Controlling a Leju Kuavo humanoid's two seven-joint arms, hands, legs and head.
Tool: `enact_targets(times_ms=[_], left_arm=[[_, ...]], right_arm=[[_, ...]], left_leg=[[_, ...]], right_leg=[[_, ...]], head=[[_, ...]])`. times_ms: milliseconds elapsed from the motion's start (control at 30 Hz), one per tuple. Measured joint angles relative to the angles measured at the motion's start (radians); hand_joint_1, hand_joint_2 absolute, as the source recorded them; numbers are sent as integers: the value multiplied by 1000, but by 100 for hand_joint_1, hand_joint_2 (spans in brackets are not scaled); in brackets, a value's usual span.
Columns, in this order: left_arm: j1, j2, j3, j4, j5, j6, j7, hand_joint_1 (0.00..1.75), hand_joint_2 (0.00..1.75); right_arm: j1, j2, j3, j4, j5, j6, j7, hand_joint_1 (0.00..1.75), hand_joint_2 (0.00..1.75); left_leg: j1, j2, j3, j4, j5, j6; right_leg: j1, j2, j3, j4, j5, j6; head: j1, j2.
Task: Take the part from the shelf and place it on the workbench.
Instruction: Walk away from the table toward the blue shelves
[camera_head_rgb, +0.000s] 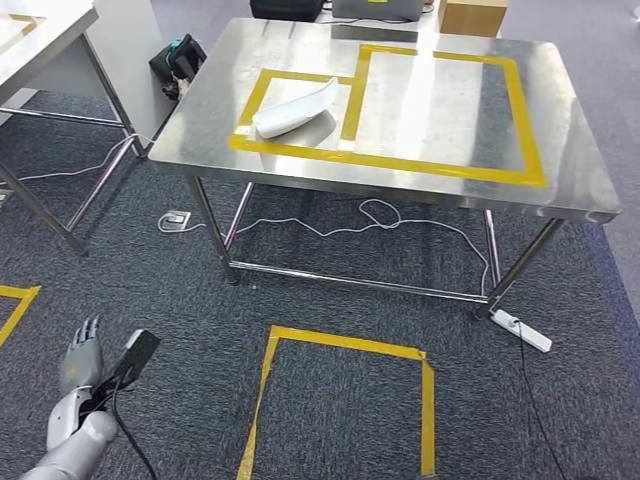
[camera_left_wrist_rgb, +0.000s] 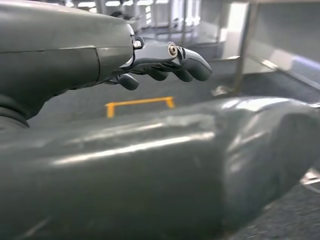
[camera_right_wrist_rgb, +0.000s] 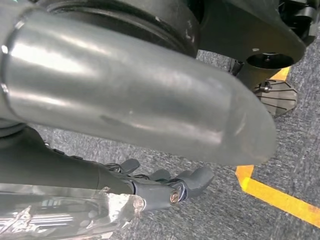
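Note:
The white curved part (camera_head_rgb: 296, 108) lies on the steel workbench (camera_head_rgb: 445, 100), inside the smaller yellow-taped rectangle at its left. My left hand (camera_head_rgb: 81, 358) hangs low at the bottom left, far from the bench, holding nothing. In the left wrist view its dark fingers (camera_left_wrist_rgb: 177, 62) stretch out straight, apart from the thick thumb (camera_left_wrist_rgb: 158, 165). My right hand (camera_right_wrist_rgb: 151, 125) hangs over the carpet with its fingers (camera_right_wrist_rgb: 188, 182) extended and nothing in them.
A yellow tape square (camera_head_rgb: 347, 345) marks the carpet in front of the bench. A power strip (camera_head_rgb: 522, 330) and white cable lie under it. A second steel table (camera_head_rgb: 38, 40) stands at the far left, a black bag (camera_head_rgb: 177, 58) beside it, a cardboard box (camera_head_rgb: 472, 15) behind the workbench.

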Motion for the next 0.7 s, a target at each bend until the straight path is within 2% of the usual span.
enact_targets(times_ms=[233, 400, 567, 700], left_arm=[[83, -22, 124, 87, 56, 16, -52, 0, 0], [110, -35, 171, 133, 64, 16, -49, 0, 0], [148, -58, 233, 211, 98, -13, -11, 0, 0], [191, -77, 279, 273, 114, -64, 99, 0, 0]], right_arm=[[7, 2, -13, 0, -5, -10, 6, 0, 0], [7, 4, -22, 0, -9, -14, 5, 0, 0], [9, 5, -29, 0, -14, -24, 2, 0, 0], [9, 5, -32, 0, -8, -31, -2, 0, 0]], left_leg=[[0, 0, -2, 0, 1, -2], [0, 0, -4, 0, 2, -2], [0, 0, -4, 0, 2, -2], [0, 0, -5, 0, 2, -2]], right_leg=[[0, 0, -4, 2, 0, -1], [0, 0, -5, 2, 1, -1], [0, 1, -6, 3, 1, -1], [0, 0, -7, 3, 1, -1]], head=[[0, 0], [0, 0], [0, 0], [0, 0]])
